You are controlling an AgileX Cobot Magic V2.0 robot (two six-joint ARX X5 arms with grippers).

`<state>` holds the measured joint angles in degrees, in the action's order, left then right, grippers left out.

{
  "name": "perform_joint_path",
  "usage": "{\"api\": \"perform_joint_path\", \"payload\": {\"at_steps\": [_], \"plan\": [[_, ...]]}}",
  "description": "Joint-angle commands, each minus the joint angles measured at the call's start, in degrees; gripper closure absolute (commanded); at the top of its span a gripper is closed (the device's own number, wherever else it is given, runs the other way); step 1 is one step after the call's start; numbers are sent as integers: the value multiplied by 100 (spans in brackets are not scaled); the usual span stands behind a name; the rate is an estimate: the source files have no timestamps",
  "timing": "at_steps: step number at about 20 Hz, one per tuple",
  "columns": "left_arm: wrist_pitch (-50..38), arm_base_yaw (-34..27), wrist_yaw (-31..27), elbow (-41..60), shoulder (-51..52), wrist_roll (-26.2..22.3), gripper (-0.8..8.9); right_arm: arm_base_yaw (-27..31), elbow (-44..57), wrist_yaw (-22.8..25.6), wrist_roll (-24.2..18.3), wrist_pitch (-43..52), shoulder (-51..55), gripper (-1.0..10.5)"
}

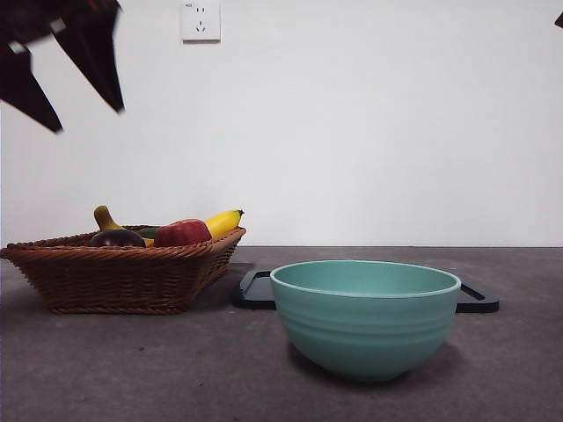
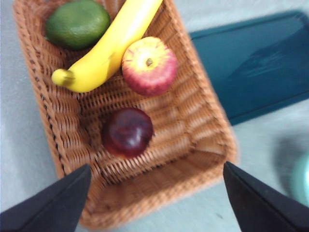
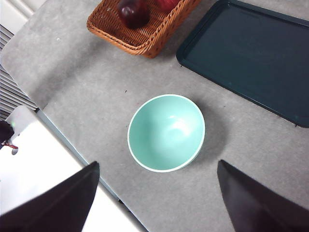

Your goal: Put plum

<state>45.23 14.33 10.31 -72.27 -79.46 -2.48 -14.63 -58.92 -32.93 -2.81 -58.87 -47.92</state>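
From the low front view we see little of the plum (image 1: 117, 237): only its dark top shows above the rim of the wicker basket (image 1: 114, 277), with the red apple (image 1: 183, 232) beside it and the banana (image 1: 223, 221) behind, one end of it rising as a stub at the far left. A sliver of green between plum and apple is too hidden there to make out; the left wrist view shows it as a round green fruit (image 2: 77, 23) at the far end of the basket. The dark tray (image 1: 257, 290) is mostly covered by the teal bowl (image 1: 365, 316) standing in front of it on the grey counter (image 1: 132, 369), and only its two ends stick out. The left wrist view is somewhat blurred, and the bowl is cut to a pale edge at its side. In that view the plum lies alone in the near half of the basket, apart from the apple and banana, between the two jaws of the left end effector (image 2: 157, 203), which are spread wide and well clear above it, holding nothing. The right end effector (image 3: 157, 198) hangs high over the bowl, jaws also wide and empty, and its view cuts the basket to one corner, with the plum at the frame's edge.
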Motion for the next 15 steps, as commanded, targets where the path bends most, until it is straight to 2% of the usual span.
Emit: {"api": "perform_joint_path", "payload": {"at_steps": [1,6,15], "plan": [[-240,105,-219,-155,-437,-173,378,-28,-120,-9,-63,59,-28,556],[-551,254,-535,-155,-1250,-442,378,-28,-120,-7,-63,59,-28,556],[-966,299,-892,-155,-2175,-629,378,-28,-120,-7,-63,57,-28,556]]}}
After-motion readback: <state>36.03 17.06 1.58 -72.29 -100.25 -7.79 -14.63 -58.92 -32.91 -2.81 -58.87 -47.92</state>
